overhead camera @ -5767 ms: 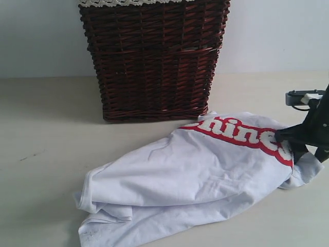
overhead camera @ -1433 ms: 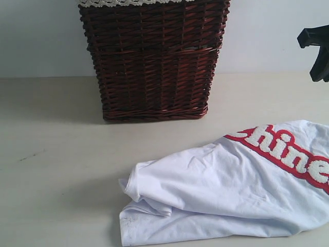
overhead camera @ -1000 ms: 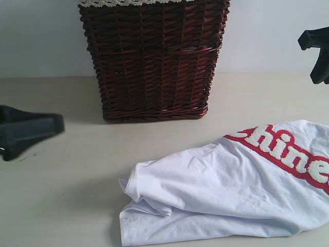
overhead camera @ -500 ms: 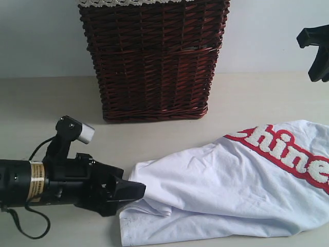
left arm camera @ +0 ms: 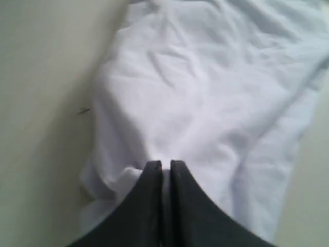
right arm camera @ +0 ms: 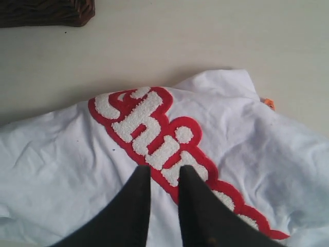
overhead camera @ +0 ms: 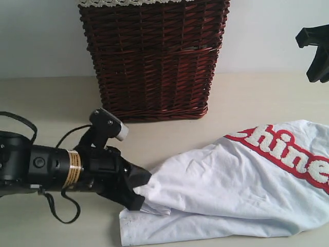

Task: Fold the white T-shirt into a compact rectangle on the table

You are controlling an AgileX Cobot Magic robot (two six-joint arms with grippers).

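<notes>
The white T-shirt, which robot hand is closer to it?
Left. The left gripper is shut on the white T-shirt at its bunched end; the right gripper hangs in the air above the lettered end.

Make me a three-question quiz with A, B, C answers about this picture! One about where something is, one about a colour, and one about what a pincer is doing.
1. Where does the wicker basket stand?
A) on the table, apart from the white T-shirt
B) on top of the T-shirt
C) inside a pincer

2. What colour is the band round the puffy letters?
A) blue
B) green
C) red

3. What is the left pincer doing?
A) hanging wide open in the air
B) pinching the T-shirt's edge, shut
C) reaching into the basket

Answers: 1 A, bare table shows between them; 2 C, the letters sit on red; 3 B, its fingers meet on the cloth.
</notes>
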